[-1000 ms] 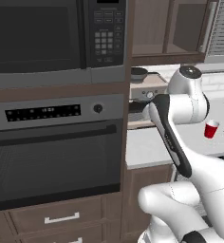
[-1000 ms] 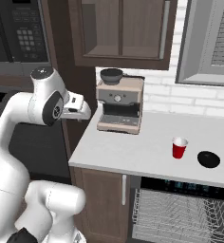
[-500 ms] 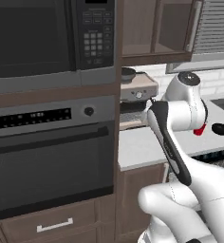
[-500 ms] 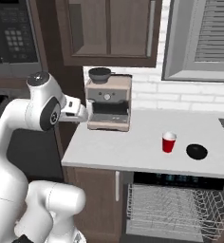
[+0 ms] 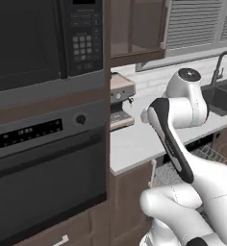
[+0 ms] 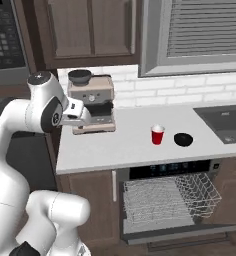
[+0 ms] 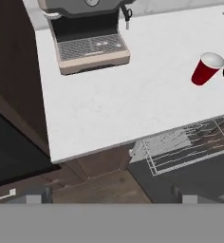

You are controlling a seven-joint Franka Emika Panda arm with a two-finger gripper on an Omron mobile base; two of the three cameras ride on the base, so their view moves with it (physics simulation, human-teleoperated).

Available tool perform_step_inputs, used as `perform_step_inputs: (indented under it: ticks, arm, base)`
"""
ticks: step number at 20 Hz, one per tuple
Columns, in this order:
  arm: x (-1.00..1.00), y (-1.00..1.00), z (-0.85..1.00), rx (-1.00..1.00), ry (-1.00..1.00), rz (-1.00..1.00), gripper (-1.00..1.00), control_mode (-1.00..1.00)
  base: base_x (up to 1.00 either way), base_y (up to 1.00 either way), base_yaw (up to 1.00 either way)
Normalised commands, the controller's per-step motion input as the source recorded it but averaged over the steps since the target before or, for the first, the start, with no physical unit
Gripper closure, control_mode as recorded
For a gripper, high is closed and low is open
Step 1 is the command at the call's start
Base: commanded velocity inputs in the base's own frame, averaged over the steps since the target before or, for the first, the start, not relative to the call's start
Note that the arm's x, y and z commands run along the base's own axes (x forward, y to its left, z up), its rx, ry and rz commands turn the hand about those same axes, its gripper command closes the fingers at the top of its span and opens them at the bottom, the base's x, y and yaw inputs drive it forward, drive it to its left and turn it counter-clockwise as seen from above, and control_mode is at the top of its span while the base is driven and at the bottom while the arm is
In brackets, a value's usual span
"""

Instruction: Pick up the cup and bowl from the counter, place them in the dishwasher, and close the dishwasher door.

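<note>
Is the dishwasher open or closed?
Open. The dishwasher has its white wire rack pulled out below the counter, so you can see right inside.

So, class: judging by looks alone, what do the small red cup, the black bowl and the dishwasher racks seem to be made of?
Small red tapered cup: likely plastic, matte red with white rim. Shallow round black bowl: glossy, perhaps glazed ceramic or plastic; unclear. White wire racks: thin crossed rods, seemingly coated metal wire.
</note>
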Motion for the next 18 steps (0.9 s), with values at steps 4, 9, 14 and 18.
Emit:
perform_step_inputs:
  ticks: [4,9,14,18]
  arm:
    - [0.0,0.0,0.0,0.0,0.0,0.0,-1.0,1.0]
    - [0.0,0.0,0.0,0.0,0.0,0.0,-1.0,1.0]
    - [0.0,0.0,0.0,0.0,0.0,0.0,-1.0,1.0]
    - [0.0,0.0,0.0,0.0,0.0,0.0,-1.0,1.0]
  base:
    - [-0.14,0.5,-0.52]
    - [-0.22,0.37,-0.52]
    - [-0.01,0.34,-0.52]
    - [0.1,0.35,-0.48]
